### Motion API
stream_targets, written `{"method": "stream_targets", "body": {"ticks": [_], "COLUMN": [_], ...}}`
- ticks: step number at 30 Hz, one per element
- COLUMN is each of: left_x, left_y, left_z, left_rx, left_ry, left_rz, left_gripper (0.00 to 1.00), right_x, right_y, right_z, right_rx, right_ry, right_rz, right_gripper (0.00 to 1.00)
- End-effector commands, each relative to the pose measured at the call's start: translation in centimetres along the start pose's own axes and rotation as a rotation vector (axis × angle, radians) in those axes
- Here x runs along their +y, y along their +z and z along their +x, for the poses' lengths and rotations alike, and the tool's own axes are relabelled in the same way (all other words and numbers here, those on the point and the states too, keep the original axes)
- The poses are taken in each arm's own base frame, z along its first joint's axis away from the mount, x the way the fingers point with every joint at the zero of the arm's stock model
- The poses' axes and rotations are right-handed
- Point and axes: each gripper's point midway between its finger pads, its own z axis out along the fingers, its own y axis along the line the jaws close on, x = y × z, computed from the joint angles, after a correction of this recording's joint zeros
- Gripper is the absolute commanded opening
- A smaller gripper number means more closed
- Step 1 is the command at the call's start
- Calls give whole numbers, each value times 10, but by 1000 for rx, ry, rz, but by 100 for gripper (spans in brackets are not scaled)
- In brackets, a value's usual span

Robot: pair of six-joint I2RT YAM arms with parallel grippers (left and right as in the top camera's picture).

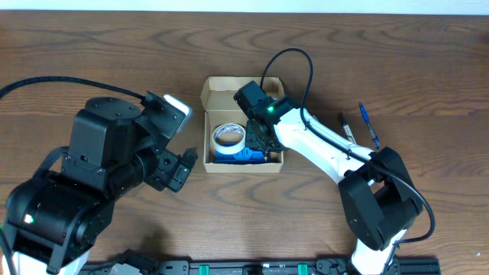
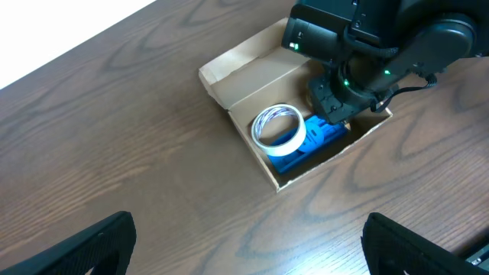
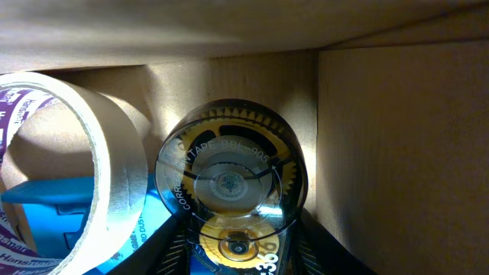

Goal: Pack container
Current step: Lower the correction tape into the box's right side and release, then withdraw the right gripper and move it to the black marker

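Dark wood-grain table (image 1: 92,53), pale far edge.

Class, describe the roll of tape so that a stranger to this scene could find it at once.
Start at the open tan cardboard box in the middle of the wooden table. Inside it, left of the right gripper, a roll of tape rests on a blue object. It is the only white ring there.
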Motion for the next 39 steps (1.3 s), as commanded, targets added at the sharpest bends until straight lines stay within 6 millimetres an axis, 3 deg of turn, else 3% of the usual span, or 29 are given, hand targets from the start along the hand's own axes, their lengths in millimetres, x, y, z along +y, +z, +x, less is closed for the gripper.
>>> {"method": "stream_targets", "body": {"ticks": [1,4,8,12,22,26,34,39], "left_x": [2,2,2,2,2,2,2,2], "left_y": [-4,-4,-4,-4,-4,-4,-4,-4], "left_z": [-3,-3,-3,-3,-3,-3,-3,-3], "left_rx": [-12,-12,-12,-12,-12,-12,-12,-12], "left_ry": [-12,-12,-12,-12,-12,-12,-12,-12], "left_rz": [-11,-11,-11,-11,-11,-11,-11,-11], "left_gripper": [95,95,95,95,95,95,95,95], "right_x": [-6,-5,-5,-5,-3,2,18,4], "right_y": [6,5,6,5,0,-23,-102,-144], "right_z": [-2,-3,-2,-3,-5,-14,-41,-52], "right_rx": [-4,-7,-7,-8,-10,-18,-116,-195], "right_ry": [-6,-6,-6,-6,-6,-5,-48,-30], "right_rz": [26,23,23,23,20,14,-69,-61], "right_gripper": [35,36,47,51,48,47,48,48]}}
